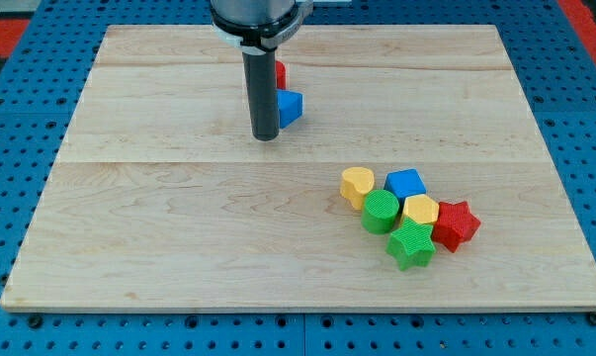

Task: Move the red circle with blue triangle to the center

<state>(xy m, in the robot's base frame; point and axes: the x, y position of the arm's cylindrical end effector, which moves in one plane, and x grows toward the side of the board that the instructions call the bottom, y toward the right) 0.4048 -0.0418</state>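
Note:
The red circle [280, 73] shows only as a sliver behind my rod, near the view's top, left of the middle. The blue triangle [291, 107] lies just below it and touches the rod's right side. My tip [266, 136] rests on the wooden board [159, 198], directly left of and slightly below the blue triangle. The rod hides most of the red circle and the triangle's left part.
A cluster of blocks sits at the view's lower right: a yellow heart [357, 185], a blue block [405, 184], a green circle [381, 211], a yellow hexagon [420, 211], a red star [457, 224] and a green star [410, 245].

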